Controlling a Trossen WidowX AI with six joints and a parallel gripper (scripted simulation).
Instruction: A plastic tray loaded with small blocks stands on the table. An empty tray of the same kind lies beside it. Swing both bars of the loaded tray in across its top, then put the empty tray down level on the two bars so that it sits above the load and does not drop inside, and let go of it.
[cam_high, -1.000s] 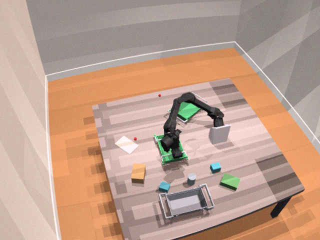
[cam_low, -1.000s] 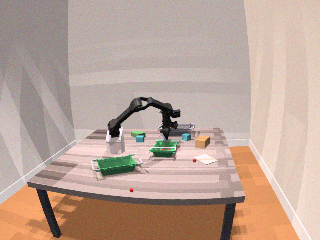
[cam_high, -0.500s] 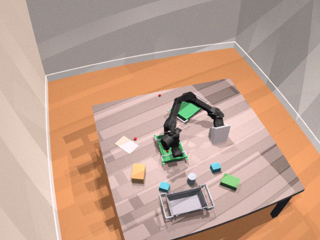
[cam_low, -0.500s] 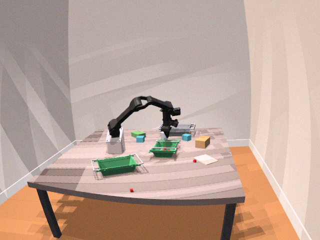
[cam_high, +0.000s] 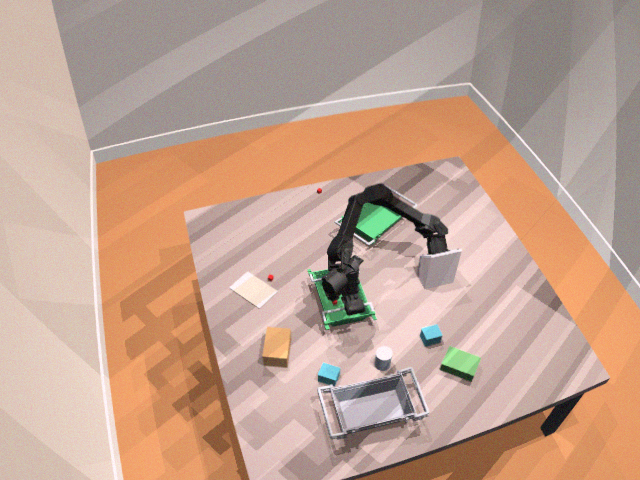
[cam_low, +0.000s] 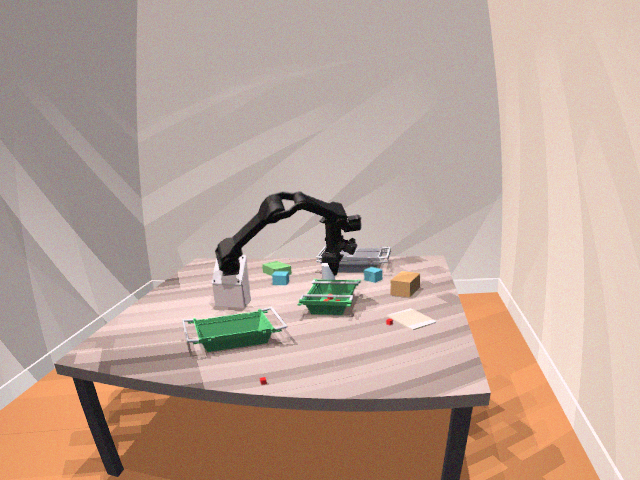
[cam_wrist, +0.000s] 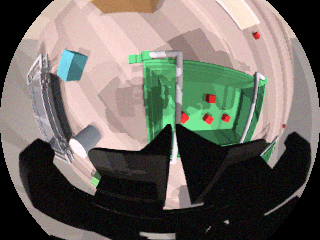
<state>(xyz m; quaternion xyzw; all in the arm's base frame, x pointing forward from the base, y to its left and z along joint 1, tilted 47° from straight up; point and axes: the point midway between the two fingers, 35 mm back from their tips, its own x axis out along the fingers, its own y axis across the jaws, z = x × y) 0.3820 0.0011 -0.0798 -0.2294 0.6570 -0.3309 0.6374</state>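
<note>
Pointing my hand (cam_high: 354, 310) (cam_low: 333, 272) (cam_wrist: 172, 127) down, fingers drawn narrow.
In the top view, it hangs over the loaded tray's (cam_high: 323, 299) (cam_low: 328, 310) (cam_wrist: 162, 75) five-o'clock end, near a bar (cam_high: 334, 311) (cam_low: 336, 282) (cam_wrist: 178, 90).
</note>
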